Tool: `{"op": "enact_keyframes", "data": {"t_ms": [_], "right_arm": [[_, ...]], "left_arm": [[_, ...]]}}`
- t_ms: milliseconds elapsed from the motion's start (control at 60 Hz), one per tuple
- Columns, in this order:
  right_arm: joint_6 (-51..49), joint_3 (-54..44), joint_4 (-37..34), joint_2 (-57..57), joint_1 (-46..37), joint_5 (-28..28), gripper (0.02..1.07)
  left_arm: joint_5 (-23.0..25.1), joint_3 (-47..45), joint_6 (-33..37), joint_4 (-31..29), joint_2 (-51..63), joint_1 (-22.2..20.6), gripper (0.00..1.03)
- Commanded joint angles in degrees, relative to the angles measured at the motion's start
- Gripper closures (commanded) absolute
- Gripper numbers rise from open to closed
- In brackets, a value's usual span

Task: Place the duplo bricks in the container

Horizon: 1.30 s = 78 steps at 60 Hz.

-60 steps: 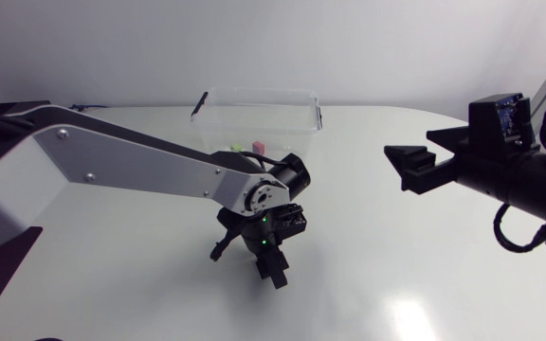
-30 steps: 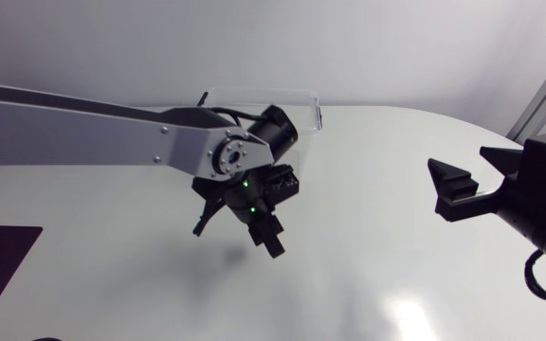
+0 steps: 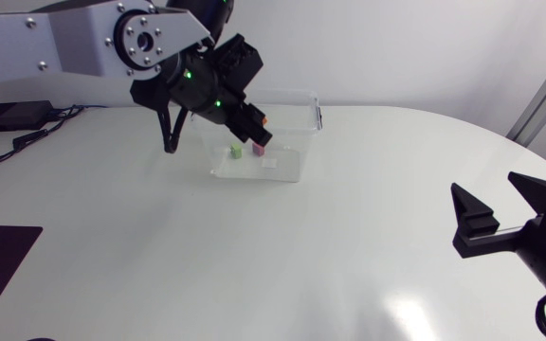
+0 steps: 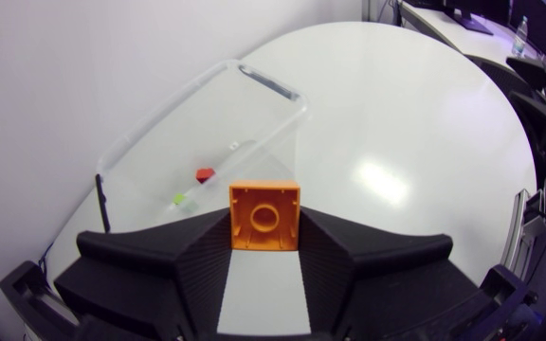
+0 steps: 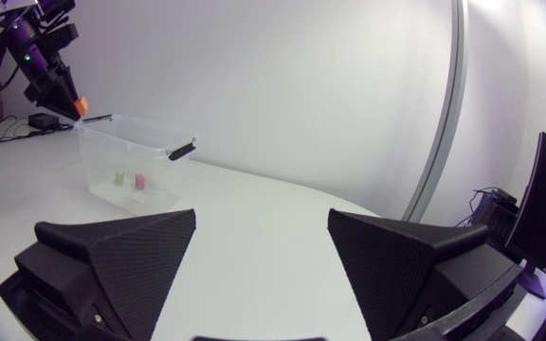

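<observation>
The left pincer (image 4: pixel 264 239) is clamped on an orange duplo brick (image 4: pixel 264 216), with one broad black finger pressed to each of its two opposite sides. The left wrist view shows the brick's hollow underside: a square shell with thin walls and a single round tube in the middle. The head view shows only a small orange corner of it, poking out past the fingertip.

This pincer hangs in the air over the left end of the container (image 3: pixel 294 106), above its rim and clear of the worktop (image 3: pixel 349 237). The container is a clear plastic box with no lid and a dark clip handle at each end. It stands near the middle of the worktop's far edge. Two small bricks sit on its floor, just beside each other but apart: a green brick (image 3: pixel 237 151) and a pink brick (image 3: pixel 259 149).

The right pincer (image 5: pixel 262 237) is near the worktop's right edge, well apart from the container. Its wedge fingers are spread wide with nothing between them.

A small black box (image 3: pixel 8 116) with cables lies at the far left corner of the worktop.
</observation>
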Motion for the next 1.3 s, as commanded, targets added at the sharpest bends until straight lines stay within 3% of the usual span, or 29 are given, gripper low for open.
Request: {"op": "enact_keyframes", "data": {"t_ms": [0,417,667,717,750,783,817,833,1033,1200,1283], "right_arm": [[-0.9,-2.7,-0.7,-3.6,-0.9,0.5,0.06],[-0.6,-7.4,-4.3,-13.4,-4.1,0.5,0.06],[-0.2,-8.1,-5.4,-15.2,-6.1,0.5,0.06],[-0.2,-8.2,-5.3,-15.2,-6.3,0.4,0.06],[-0.2,-8.4,-5.2,-15.2,-6.4,0.4,0.06],[-0.2,-8.6,-5.2,-15.4,-6.4,0.2,0.06],[-0.2,-8.9,-5.2,-15.6,-6.4,0.2,0.06],[-0.3,-9.3,-5.2,-15.9,-6.3,0.3,0.06],[-0.4,-10.3,-5.0,-16.0,-6.9,0.4,0.06],[-0.3,-10.0,-4.3,-16.0,-6.8,0.9,0.06],[-0.3,-9.9,-4.0,-16.1,-6.7,1.5,0.06]], "left_arm": [[-0.1,3.8,-2.5,1.6,2.9,2.2,0.77],[0.0,13.1,-7.3,11.8,13.5,8.0,0.77],[0.0,22.8,-9.5,11.9,22.4,9.1,0.74],[0.0,23.5,-9.8,11.9,23.4,9.3,0.68],[-0.1,24.0,-10.0,12.0,24.0,9.4,0.54],[-1.0,24.2,-10.1,12.5,24.5,9.5,0.29],[-1.8,24.2,-10.1,12.9,24.7,9.5,0.17],[-2.2,23.8,-10.2,13.8,24.8,9.7,0.03],[-4.8,19.8,-10.1,15.7,22.4,10.2,0.03],[-5.3,9.9,-9.4,21.6,10.9,12.8,0.04],[-5.6,6.0,-9.6,21.5,5.6,14.8,0.04]]}}
